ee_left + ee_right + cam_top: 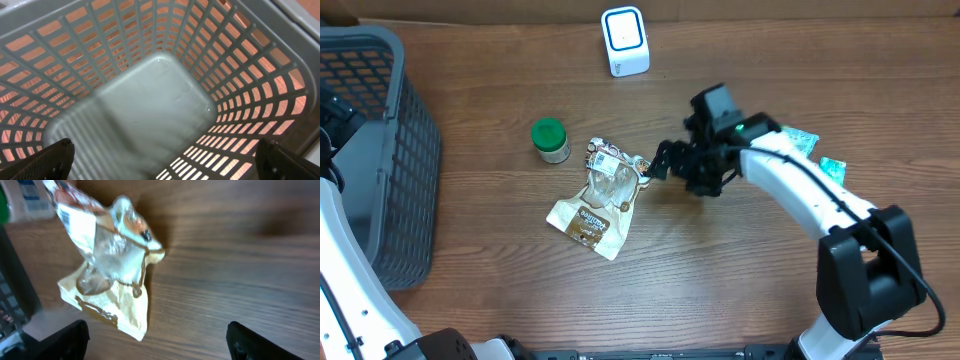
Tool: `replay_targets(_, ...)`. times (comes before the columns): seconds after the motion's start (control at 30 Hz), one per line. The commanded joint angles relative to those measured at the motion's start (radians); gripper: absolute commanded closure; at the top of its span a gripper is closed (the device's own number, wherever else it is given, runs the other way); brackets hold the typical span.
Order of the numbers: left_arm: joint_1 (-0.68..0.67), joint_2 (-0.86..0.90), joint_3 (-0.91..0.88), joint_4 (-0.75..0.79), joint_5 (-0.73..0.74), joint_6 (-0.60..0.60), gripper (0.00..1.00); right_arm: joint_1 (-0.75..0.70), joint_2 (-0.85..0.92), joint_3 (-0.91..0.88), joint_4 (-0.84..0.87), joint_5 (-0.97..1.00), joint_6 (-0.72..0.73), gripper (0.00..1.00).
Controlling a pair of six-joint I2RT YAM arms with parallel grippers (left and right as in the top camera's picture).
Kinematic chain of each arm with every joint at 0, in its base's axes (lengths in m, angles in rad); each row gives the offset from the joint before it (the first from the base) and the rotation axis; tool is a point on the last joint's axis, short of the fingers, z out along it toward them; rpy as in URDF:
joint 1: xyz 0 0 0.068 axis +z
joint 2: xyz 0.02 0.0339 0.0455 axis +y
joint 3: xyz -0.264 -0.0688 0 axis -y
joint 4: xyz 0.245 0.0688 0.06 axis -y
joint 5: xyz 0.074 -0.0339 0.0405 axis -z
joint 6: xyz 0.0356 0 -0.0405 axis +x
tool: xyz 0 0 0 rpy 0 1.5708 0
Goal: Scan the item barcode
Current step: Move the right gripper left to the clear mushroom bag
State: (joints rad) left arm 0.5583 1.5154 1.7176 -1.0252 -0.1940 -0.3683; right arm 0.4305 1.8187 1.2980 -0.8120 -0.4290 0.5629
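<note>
Right end effector (pixel 654 165) hangs low with fingers spread wide, gripping nothing, tips close beside the crumpled snack pouch (pixel 598 198). The pouch lies on the worktop (pixel 720 290), well apart from the white barcode scanner (pixel 625 40), on my side of it. Its white barcode label faces up at the end nearer the scanner. My left end effector (pixel 165 162) is spread wide too, empty, over the grey mesh basket (pixel 415 160), far left of the scanner.

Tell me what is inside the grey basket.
Looking down from the left wrist, the basket shows only its bare grey floor and slotted walls; no item is visible. The floor's near edge is cut off by the frame, so that strip is unchecked.
</note>
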Motion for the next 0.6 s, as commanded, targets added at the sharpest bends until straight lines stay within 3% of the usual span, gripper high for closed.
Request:
replay_targets(0.0,0.004,0.004,0.019,0.001,0.004,-0.021,0.0,0.032,-0.01,-0.065,0.068,-0.026,0.076,0.16)
replay_targets(0.17,0.004,0.004,0.019,0.001,0.004,-0.021,0.0,0.076,-0.01,-0.167,0.24,-0.026,0.152,0.25)
replay_targets(0.4,0.004,0.004,0.019,0.001,0.004,-0.021,0.0,0.128,-0.009,-0.303,0.465,-0.034,0.24,0.2)
replay_targets(0.57,0.004,0.004,0.019,0.001,0.004,-0.021,0.0,0.13,-0.009,-0.353,0.524,-0.037,0.276,0.2)
